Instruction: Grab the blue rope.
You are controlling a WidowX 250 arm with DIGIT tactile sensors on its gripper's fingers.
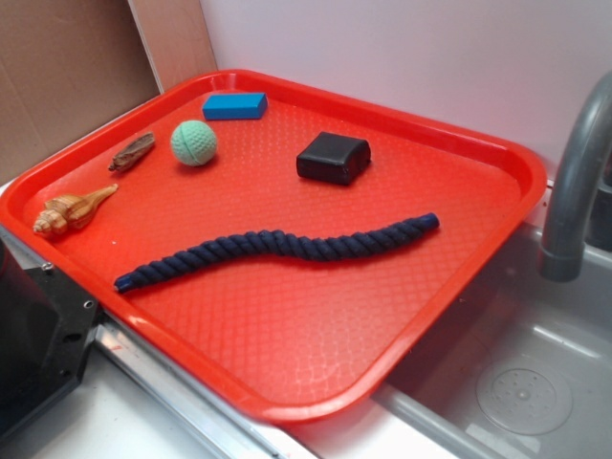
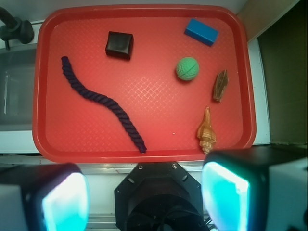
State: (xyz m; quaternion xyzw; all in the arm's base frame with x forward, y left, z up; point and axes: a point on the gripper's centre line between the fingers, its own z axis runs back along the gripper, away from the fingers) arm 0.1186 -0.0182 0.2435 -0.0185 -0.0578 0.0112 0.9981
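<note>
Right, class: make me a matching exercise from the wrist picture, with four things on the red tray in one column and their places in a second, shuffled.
Things:
1. blue rope
2. black box
3. blue block
4. seashell

Places in the wrist view:
A. top right corner of the tray
B. bottom right, near the rim
C. winding across the left half
D. top, left of centre

Pairs: 1-C, 2-D, 3-A, 4-B.
</note>
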